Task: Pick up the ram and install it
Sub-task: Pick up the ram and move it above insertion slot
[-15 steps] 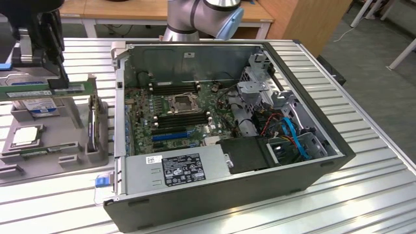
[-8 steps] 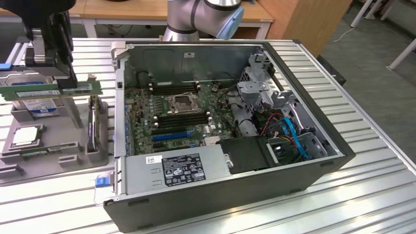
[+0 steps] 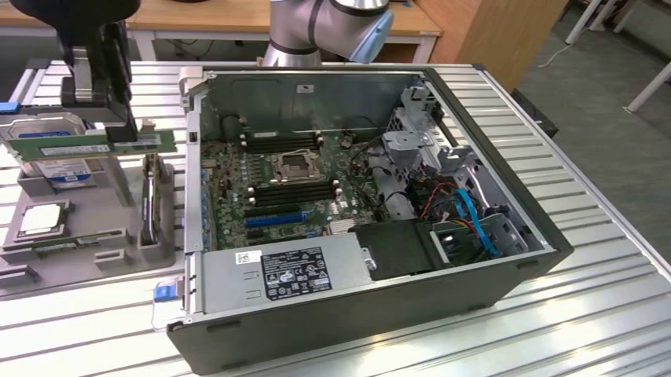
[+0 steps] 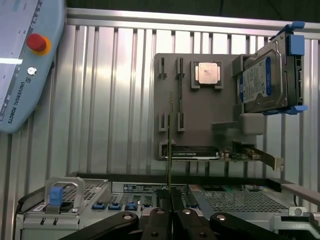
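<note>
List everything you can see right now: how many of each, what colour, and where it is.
ram: two, green, one held above the tray, one standing in the tray
parts tray: one, grey, on the table beside the case
hard drive: one, silver with blue label, standing in the tray
CPU chip: one, silver, lying in the tray
computer case: one, dark grey, open, on the table
motherboard: one, green, inside the case
power supply: one, silver, inside the case
teach pendant: one, pale with red button, on the table
table: one, silver, slatted
gripper: one, black, shut on the ram
</note>
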`<state>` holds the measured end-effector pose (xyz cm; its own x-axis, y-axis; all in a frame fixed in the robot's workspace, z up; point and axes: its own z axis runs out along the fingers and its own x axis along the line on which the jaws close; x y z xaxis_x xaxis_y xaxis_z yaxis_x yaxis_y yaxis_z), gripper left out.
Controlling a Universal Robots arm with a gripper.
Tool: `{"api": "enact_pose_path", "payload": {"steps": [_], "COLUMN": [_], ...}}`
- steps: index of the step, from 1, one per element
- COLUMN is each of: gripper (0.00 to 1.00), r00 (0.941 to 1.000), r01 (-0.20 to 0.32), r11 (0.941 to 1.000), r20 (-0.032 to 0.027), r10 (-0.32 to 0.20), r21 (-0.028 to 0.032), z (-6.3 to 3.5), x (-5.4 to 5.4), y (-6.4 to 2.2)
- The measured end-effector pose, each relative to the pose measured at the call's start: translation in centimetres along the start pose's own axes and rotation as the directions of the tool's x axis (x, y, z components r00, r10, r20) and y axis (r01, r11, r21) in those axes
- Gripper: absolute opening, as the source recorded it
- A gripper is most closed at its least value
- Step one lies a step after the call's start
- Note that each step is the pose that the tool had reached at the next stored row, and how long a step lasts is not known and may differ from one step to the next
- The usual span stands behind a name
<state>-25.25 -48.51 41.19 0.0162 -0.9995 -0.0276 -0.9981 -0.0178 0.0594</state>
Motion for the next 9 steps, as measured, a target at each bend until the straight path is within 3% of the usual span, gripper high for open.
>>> {"api": "enact_pose_path", "payload": {"steps": [9], "gripper": [0.12], "r00": [1.0], "r01": [0.0], "r11": [1.0], "r20": [0.0], "r10": [0.0], "r21": [-0.0024], "z": [-0.08], "x": [0.1], "y": [-1.28]}}
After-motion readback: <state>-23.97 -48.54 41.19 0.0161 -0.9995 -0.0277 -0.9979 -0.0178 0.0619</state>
